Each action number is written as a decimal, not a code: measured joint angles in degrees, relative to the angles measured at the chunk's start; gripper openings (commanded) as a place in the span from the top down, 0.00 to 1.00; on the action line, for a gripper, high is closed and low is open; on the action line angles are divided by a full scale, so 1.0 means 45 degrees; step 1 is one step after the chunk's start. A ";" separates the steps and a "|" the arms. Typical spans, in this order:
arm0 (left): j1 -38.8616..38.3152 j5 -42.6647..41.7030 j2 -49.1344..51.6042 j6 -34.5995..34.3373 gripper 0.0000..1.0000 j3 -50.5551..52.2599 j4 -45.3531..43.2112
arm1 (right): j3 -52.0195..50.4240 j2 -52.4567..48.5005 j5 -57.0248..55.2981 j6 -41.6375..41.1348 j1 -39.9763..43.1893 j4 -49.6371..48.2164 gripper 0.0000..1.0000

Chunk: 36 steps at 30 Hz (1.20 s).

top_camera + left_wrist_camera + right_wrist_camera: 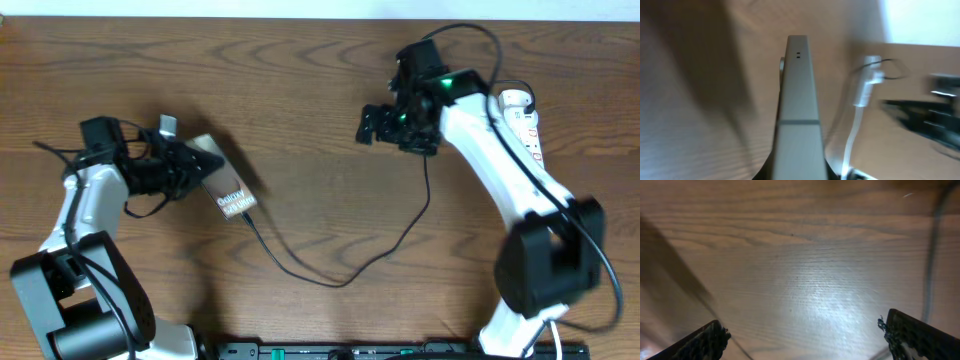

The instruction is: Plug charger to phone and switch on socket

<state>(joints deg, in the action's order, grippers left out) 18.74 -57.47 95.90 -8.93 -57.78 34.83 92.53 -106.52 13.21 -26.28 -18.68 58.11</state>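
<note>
My left gripper (188, 165) is shut on the phone (228, 192), a bronze slab with white lettering, tilted up off the table. In the left wrist view the phone (797, 100) shows edge-on between the jaws (797, 175). The charger (340, 283), a thin black cable, runs from the phone's lower end across the table and up toward my right arm. My right gripper (376, 122) is open and empty above bare wood, its jaws (805, 335) wide apart. The white socket (522, 118) lies at the far right, partly behind my right arm, and is blurred in the left wrist view (866, 85).
The wooden table (300, 90) fills the view. A dark blurred cable (931, 255) crosses the right side of the right wrist view. A black rail (400, 350) runs along the front edge. My right arm (935, 110) is blurred in the left wrist view.
</note>
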 measured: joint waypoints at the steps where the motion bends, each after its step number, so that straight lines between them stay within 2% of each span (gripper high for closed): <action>1: -0.0248 0.0680 0.0000 -0.0010 0.93 0.0005 0.0194 | 0.0005 0.0403 -0.0185 -0.0024 -0.0005 0.0083 0.01; 6: -0.1083 0.2234 0.0000 -0.0019 0.93 0.0340 -0.0102 | 0.0024 0.2356 -0.1146 -0.0073 -0.0005 0.0471 0.01; 11: -0.1443 0.2905 0.0073 -0.0505 0.93 0.1773 -0.1627 | 0.0087 0.3886 -0.2443 -0.0078 -0.0005 0.1137 0.01; 15: -0.1443 0.3011 0.0345 -0.0831 0.93 0.2574 -0.2356 | 0.0092 0.4192 -0.3181 -0.0078 -0.0005 0.1617 0.01; 24: -0.1443 0.2759 0.0743 -0.1307 0.92 0.2851 -0.2463 | 0.0092 0.4177 -0.3565 -0.0078 -0.0005 0.1807 0.01; 28: -0.1443 0.2851 0.0743 -0.1302 0.83 0.2851 -0.2297 | 0.0092 0.4177 -0.3575 -0.0083 -0.0005 0.1855 0.01; 29: -0.1443 0.2875 0.0748 -0.1326 0.77 0.2861 -0.2191 | 0.0092 0.4177 -0.3575 -0.0078 -0.0005 0.1855 0.01; 34: -0.1443 0.2846 0.0753 -0.1302 0.76 0.2866 -0.1851 | 0.0092 0.4177 -0.3614 -0.0083 -0.0005 0.1860 0.01; 36: -0.1443 0.2846 0.0748 -0.1302 0.71 0.2866 -0.1841 | 0.0092 0.4177 -0.3614 -0.0078 -0.0005 0.1860 0.01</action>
<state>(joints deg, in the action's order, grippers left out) 12.25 -44.66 99.26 -14.79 -44.88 26.55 92.95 -87.72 -3.05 -26.63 -18.70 66.48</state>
